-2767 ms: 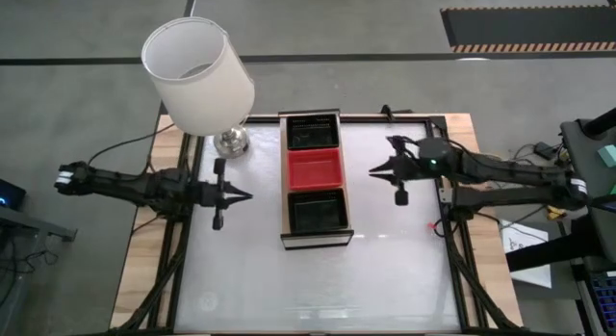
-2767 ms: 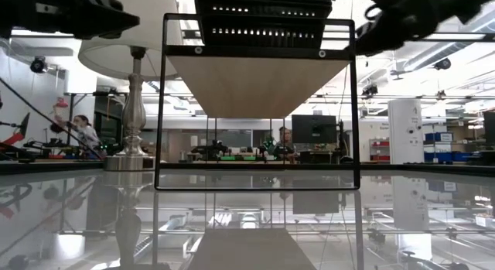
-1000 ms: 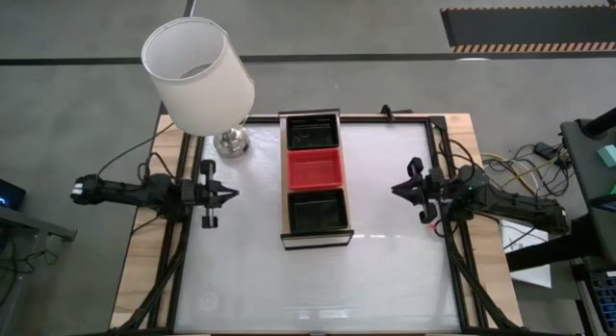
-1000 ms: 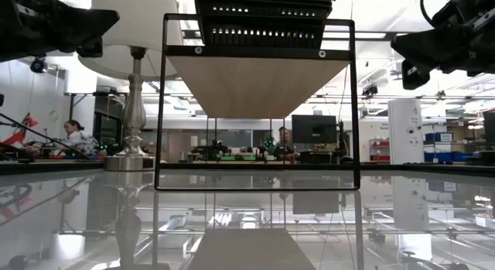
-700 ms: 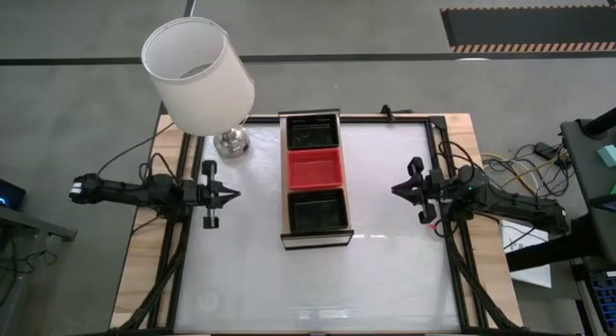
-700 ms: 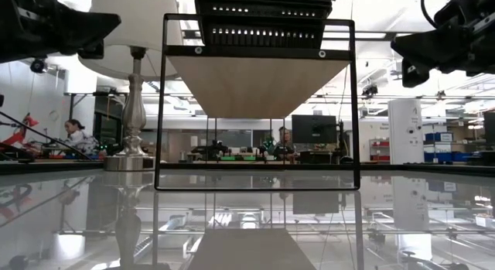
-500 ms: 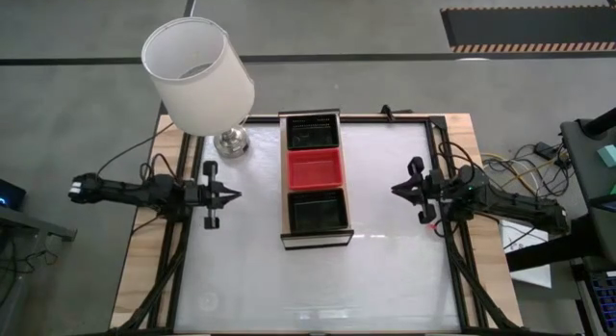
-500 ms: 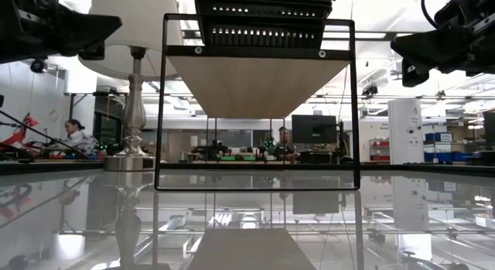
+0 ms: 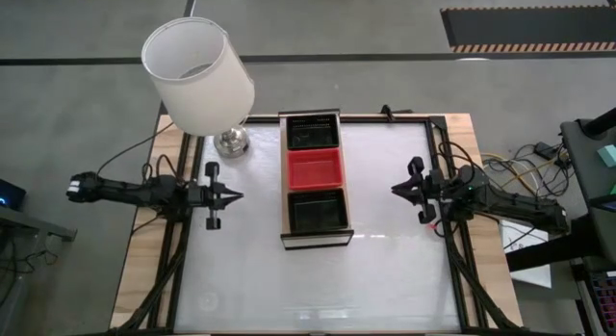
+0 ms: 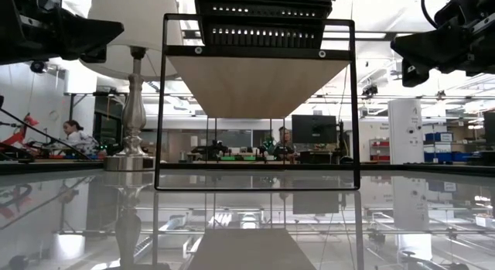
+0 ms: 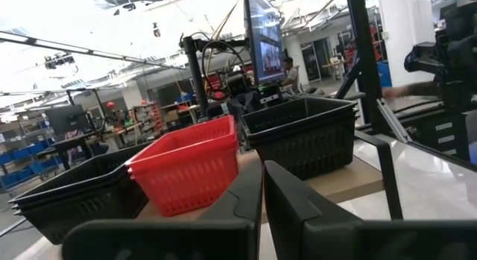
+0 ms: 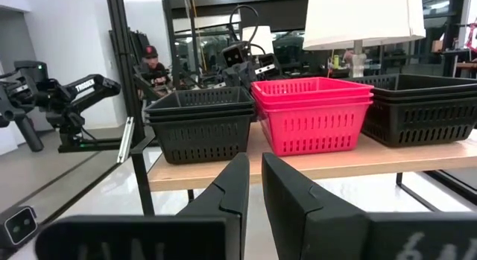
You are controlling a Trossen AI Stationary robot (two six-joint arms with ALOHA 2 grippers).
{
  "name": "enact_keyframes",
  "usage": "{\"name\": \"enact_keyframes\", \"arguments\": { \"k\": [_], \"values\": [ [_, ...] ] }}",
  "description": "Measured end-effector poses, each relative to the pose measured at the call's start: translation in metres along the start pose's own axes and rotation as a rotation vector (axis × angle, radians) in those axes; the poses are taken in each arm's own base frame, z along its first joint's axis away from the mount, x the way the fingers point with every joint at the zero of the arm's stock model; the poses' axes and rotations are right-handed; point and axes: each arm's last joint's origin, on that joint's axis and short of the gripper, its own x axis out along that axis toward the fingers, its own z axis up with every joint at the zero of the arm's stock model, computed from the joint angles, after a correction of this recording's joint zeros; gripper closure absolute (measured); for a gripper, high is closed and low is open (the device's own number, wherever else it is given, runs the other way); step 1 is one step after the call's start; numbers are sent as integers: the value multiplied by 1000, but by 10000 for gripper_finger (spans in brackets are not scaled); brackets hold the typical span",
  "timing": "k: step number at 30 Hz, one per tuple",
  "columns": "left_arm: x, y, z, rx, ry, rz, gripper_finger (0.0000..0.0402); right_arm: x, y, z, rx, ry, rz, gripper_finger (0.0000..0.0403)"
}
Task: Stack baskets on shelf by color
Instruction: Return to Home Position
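Observation:
The light-wood shelf (image 9: 285,223) stands raised on a dark frame at the table's middle. Three stacks of baskets rest on it by their bottoms: black baskets (image 9: 313,134) at the far end, red baskets (image 9: 315,169) in the middle, black baskets (image 9: 318,212) at the near end. My left gripper (image 9: 238,193) hovers shut by the table's left edge, pointing at the shelf. My right gripper (image 9: 393,189) hovers shut by the right edge, also facing the shelf. Its wrist view shows the red stack (image 12: 317,115) between the black stacks (image 12: 201,130) (image 12: 425,107).
A table lamp with a white shade (image 9: 197,74) and a metal foot (image 9: 231,141) stands at the far left corner, close to the shelf's far end. White tabletop (image 9: 385,269) lies bare on both sides of the shelf. People sit in the room behind (image 10: 77,137).
Both grippers have drawn back from the shelf, the left toward the table's left edge, the right toward the right edge and slightly nearer. Over the last second the right has held still and the left has crept slightly back toward the shelf. The baskets have not moved.

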Motion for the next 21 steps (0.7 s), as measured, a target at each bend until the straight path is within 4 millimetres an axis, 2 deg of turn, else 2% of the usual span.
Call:
{"name": "enact_keyframes", "arguments": {
  "k": [21],
  "values": [
    [1,-1,-1,2,14,-4,402,0,0,0,1,0,-1,369]
  ]
}}
